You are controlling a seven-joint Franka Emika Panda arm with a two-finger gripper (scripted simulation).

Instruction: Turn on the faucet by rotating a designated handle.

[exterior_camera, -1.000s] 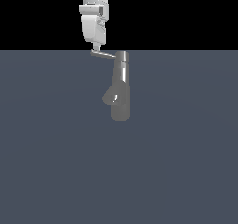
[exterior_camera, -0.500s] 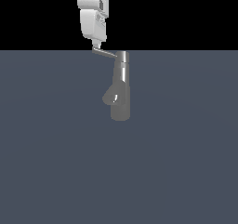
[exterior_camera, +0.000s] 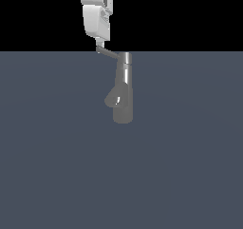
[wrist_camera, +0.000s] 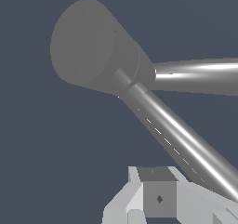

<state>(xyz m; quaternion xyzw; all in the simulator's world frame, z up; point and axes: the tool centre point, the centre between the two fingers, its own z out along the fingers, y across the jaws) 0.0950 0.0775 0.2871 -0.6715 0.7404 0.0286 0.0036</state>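
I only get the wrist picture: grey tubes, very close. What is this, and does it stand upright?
Observer: It is a faucet, an upright column standing on a flat grey floor.
Operator: Where is the arm?
Observer: The arm hangs above it; its jaws sit at the outer tip of the handle.
Operator: Which way does that handle point?
Observer: From the top cap toward the exterior view's left, above the stubby spout.

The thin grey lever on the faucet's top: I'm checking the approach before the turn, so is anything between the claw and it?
Nothing visible. The claw sits right at the outer tip of the thin grey rod-like lever, which projects from the glossy grey cylindrical faucet; only bare floor lies around.
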